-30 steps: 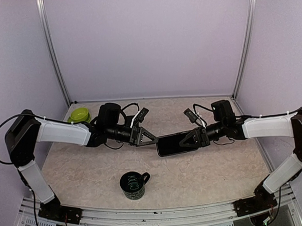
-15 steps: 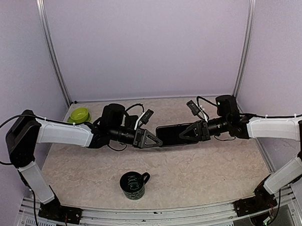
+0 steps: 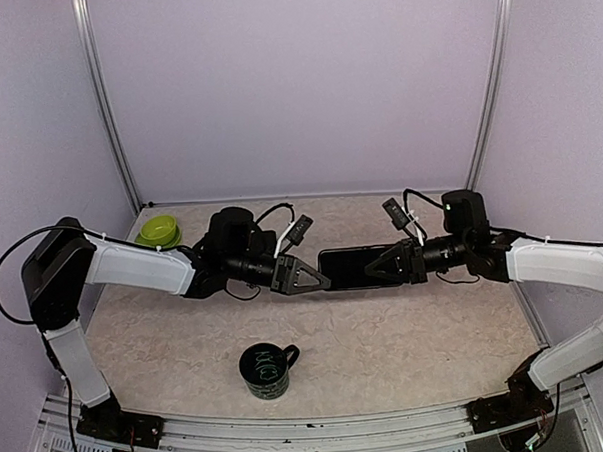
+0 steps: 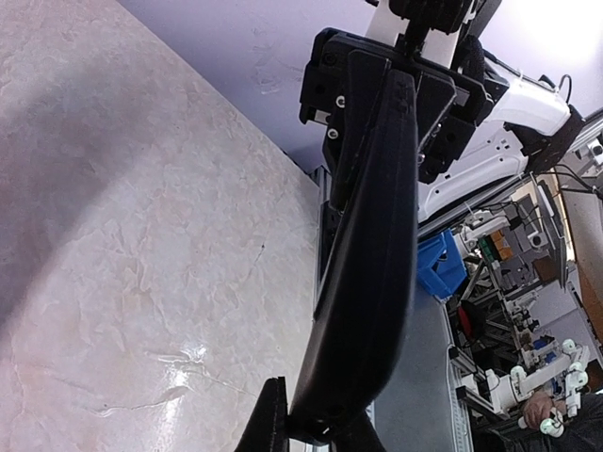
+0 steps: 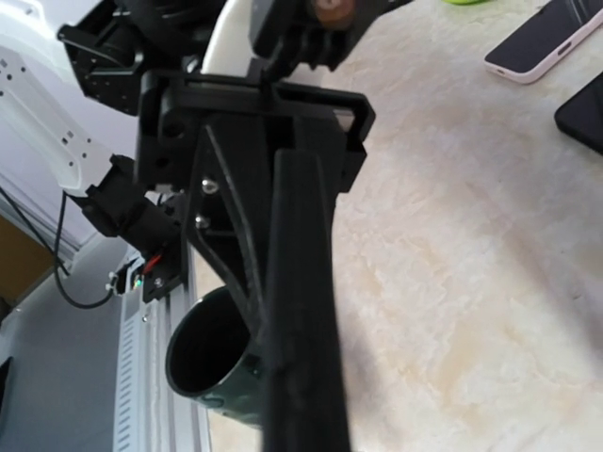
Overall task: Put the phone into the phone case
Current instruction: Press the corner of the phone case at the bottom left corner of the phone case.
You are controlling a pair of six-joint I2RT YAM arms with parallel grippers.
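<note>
- Left end effector [image 3: 322,281] is clamped on the 9 o'clock end of a black phone-sized slab [image 3: 345,264]; I cannot tell whether the slab is the phone or the case.
- Right end effector [image 3: 374,271] grips the slab's 3 o'clock end.
- The slab is held above mid-worktop [image 3: 436,330], its long edges free.
- From the slab, a dark mug [image 3: 265,370] sits at 7 o'clock and a green bowl [image 3: 159,229] at 10 o'clock, both well apart from it.
- A pale pink phone-shaped item [image 5: 537,42] lies flat on the worktop.
</note>
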